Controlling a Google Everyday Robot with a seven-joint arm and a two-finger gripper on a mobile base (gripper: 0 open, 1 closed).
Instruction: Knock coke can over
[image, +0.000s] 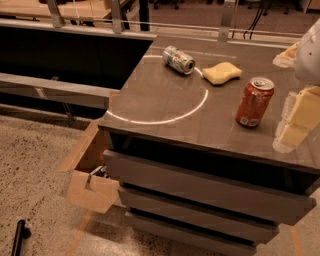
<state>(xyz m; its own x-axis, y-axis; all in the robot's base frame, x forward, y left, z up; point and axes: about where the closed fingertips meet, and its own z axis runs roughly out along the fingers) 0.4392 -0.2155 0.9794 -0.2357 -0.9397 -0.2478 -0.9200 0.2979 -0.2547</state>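
The coke can (254, 102) is red-orange with a silver top and a small white label patch near its base. It stands upright on the right part of the grey cabinet top (165, 107). My gripper (296, 120) shows as pale yellow blocks at the right edge of the view. It is just right of the can, with a small gap between them. Part of the arm is cut off by the frame edge.
A green-and-white silver can (178, 59) lies on its side at the back of the cabinet top. A yellow sponge (221, 73) lies beside it. A bright ring of light marks the surface. An open cardboard box is at the left, above the speckled floor.
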